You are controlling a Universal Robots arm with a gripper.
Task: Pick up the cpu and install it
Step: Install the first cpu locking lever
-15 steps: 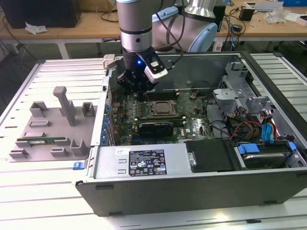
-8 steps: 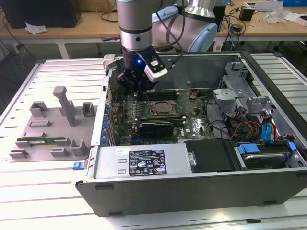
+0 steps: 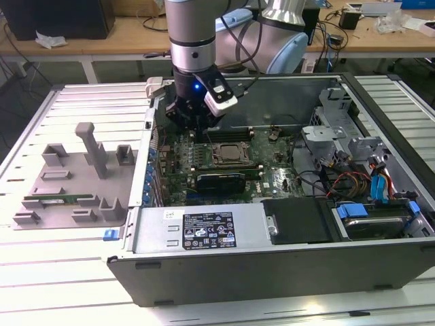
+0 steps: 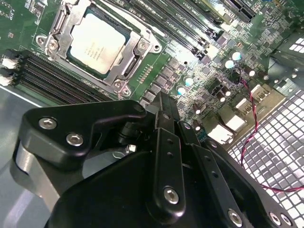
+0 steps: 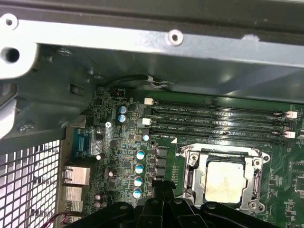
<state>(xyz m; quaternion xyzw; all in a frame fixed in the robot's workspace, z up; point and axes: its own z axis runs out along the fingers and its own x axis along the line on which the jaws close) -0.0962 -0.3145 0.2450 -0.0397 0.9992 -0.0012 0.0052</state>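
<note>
Exterior view: gripper (image 3: 197,126) hangs inside the open pc case (image 3: 272,268), low over the motherboard (image 3: 275,178). You find the cpu (image 3: 230,154) seated in the socket frame (image 3: 214,160), approx 5 o'clock from the gripper, near but apart.

Second wrist view: gripper (image 4: 164,102) closed, fingers together, nothing btwn them. cpu (image 4: 97,42) lies flat within the frame, memory slots (image 4: 52,80) alongside.

First wrist view: cpu (image 5: 225,180) in the frame, silver top up.

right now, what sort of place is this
Likely a robotics lab workbench: an open computer case lies on a slatted metal table, a robot arm hangs over it, cable-strewn wooden benches behind.
</note>
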